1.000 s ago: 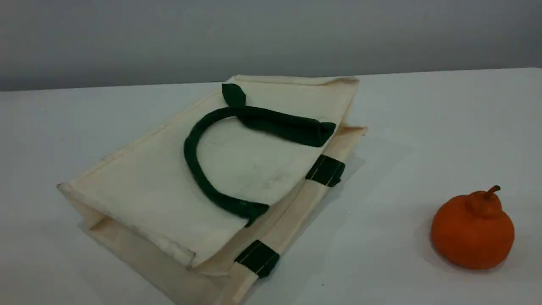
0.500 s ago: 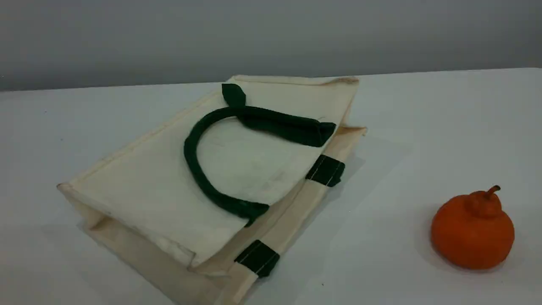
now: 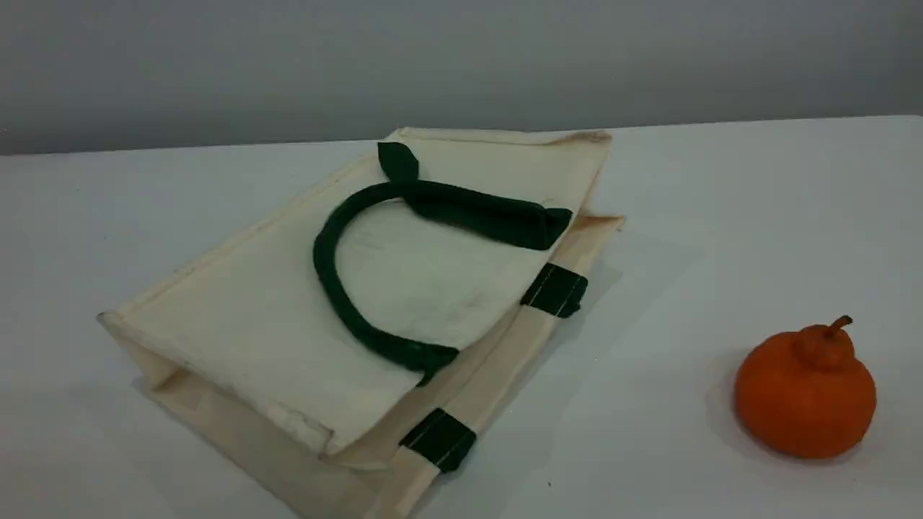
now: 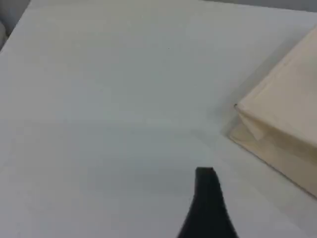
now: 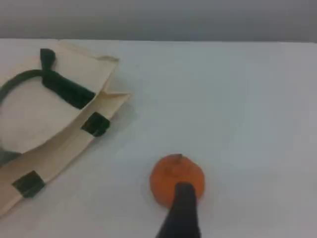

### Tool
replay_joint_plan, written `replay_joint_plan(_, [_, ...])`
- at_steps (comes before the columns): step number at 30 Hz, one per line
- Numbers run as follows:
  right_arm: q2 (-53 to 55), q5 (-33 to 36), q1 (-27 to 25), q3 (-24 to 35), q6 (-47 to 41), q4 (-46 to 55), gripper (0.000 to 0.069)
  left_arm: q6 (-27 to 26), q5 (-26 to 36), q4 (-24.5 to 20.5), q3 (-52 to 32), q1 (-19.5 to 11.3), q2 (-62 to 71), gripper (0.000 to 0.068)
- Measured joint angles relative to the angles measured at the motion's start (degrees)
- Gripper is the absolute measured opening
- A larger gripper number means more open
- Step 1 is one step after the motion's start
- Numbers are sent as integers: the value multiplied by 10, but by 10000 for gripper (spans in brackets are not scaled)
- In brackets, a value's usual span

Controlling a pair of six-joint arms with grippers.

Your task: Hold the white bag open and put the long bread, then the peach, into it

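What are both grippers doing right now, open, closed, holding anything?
Left gripper: open, holding nothing, over bare table beside the bag.
Right gripper: open, holding nothing, above the orange fruit.

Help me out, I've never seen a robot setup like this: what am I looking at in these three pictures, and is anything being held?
One fixed camera looks across a white table; two more ride on the robot's arms. On the table lies a white bag, flat, with its green handle folded on top, and an orange stemmed fruit beside it. The dark shapes at the bottom are fingertips: the left gripper above bare table near the bag's corner, the right gripper above the fruit. Neither holds anything.
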State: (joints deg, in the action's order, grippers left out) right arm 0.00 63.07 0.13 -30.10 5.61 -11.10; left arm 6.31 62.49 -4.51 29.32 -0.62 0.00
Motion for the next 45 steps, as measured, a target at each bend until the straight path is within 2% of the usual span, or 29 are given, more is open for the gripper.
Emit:
replay_joint_plan(19, [0, 0, 0, 0, 0, -1, 589, 0, 0, 0, 0, 0, 0, 470])
replay_joint_plan(28, [0, -5, 0, 1, 65, 41, 589, 0, 0, 0, 0, 0, 0, 470])
replay_joint_plan(45, [0, -5, 0, 1, 60, 25, 589, 0, 0, 1, 0, 0, 0, 470])
